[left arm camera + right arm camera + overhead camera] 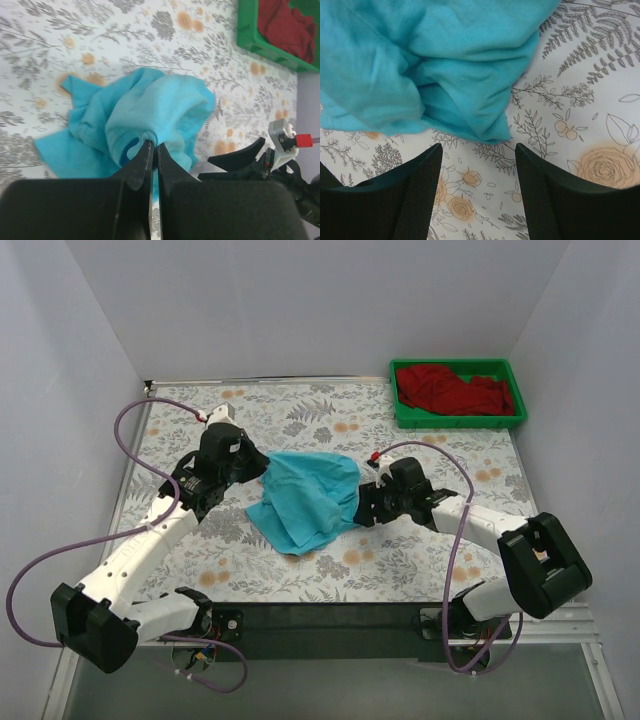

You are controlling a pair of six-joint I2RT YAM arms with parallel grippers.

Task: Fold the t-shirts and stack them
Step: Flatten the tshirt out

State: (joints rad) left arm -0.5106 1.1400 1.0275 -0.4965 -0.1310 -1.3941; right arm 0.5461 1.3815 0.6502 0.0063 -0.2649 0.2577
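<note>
A crumpled turquoise t-shirt (305,498) lies in the middle of the flowered table. My left gripper (262,466) is at its upper left edge, shut on a bunched fold of the turquoise cloth (150,134). My right gripper (358,508) is at the shirt's right edge, open. In the right wrist view its gripper (477,150) is just short of the hem of the turquoise t-shirt (470,107), with only tablecloth between the fingers (420,175). A dark red t-shirt (450,390) lies heaped in the green tray (458,420) at the back right.
The flowered table (300,570) runs between white walls on three sides. The green tray (250,40) with the red t-shirt (282,27) shows at the top right of the left wrist view, and the right arm's fingers (240,157) at its lower right.
</note>
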